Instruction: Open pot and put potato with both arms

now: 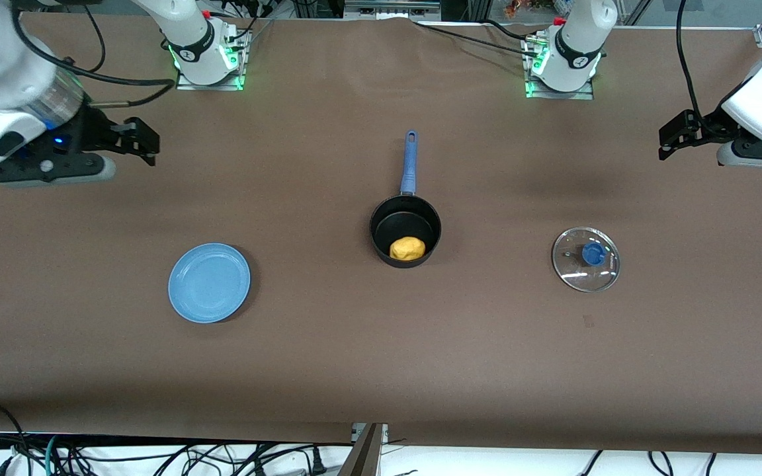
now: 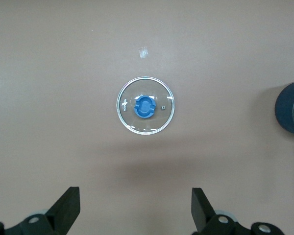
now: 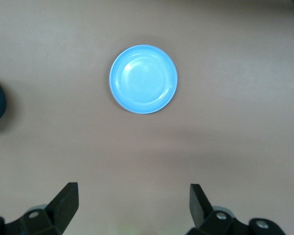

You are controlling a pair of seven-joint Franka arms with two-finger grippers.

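The black pot [image 1: 405, 231] with its long blue handle [image 1: 409, 162] stands open at the table's middle. The yellow potato [image 1: 407, 248] lies inside it. The glass lid [image 1: 585, 259] with the blue knob lies flat on the table toward the left arm's end; it also shows in the left wrist view [image 2: 146, 106], where the pot's edge [image 2: 290, 113] shows too. My left gripper [image 1: 675, 137] is open and empty, raised over the table's left-arm end. My right gripper [image 1: 137, 140] is open and empty, raised over the right-arm end. Its fingertips [image 3: 68, 196] frame bare table.
A flat blue plate [image 1: 209, 282] lies toward the right arm's end, nearer to the front camera than the pot; it shows in the right wrist view [image 3: 143, 79]. The arm bases [image 1: 206, 49] stand along the table's back edge.
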